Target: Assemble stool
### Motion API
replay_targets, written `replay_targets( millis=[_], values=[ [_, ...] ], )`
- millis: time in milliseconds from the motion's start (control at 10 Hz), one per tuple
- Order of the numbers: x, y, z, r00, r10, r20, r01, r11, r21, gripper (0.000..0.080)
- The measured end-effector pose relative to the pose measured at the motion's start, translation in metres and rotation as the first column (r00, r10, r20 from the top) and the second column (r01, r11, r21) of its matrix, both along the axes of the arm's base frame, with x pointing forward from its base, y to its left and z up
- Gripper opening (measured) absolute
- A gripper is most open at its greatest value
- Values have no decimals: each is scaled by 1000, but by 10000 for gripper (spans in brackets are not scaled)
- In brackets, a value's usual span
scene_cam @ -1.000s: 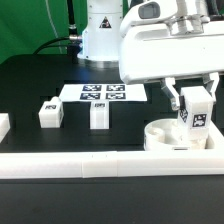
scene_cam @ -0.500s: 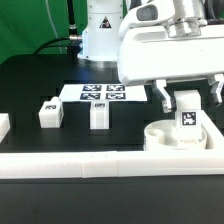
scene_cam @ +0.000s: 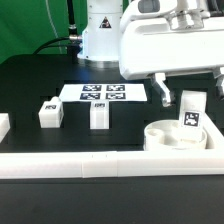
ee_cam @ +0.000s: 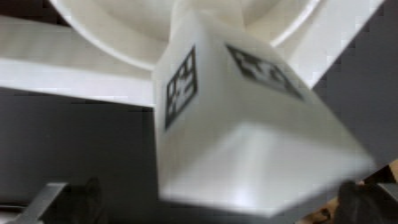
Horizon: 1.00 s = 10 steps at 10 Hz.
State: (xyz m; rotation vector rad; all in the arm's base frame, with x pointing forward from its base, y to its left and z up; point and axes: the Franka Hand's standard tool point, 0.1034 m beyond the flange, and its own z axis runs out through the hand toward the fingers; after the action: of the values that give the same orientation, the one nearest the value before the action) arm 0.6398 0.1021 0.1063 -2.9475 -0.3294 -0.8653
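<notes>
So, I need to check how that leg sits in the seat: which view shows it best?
The exterior view: the leg shows whole, standing in the seat, its lower end inside the rim. The wrist view shows the leg's tagged sides close up, with only part of the seat showing behind.

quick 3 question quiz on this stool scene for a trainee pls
1. True or false: the gripper is shut on the leg beneath it.
2. How many loose legs sit on the table, apart from that one? A one, B two, C three.
3. Fill in: the leg under the gripper stands in the round ____.
Key: 1 false, the jaws stand open either side of it; 2 B; 3 seat.
</notes>
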Motion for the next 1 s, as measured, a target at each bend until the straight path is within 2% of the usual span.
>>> replay_targets(
  millis=[100,600,700,800,1000],
  values=[
    [2,0,5,1000,0,2,0,1000,0,649],
    [0,0,0,999,3,-32,-3,1000,-1,649],
    [-2,-1,-2,998,-49,-51,50,998,26,649],
    [-7,4,-6,990,-84,-118,89,995,43,649],
    [-4,1,-7,969,-67,-237,75,997,25,649]
  ],
)
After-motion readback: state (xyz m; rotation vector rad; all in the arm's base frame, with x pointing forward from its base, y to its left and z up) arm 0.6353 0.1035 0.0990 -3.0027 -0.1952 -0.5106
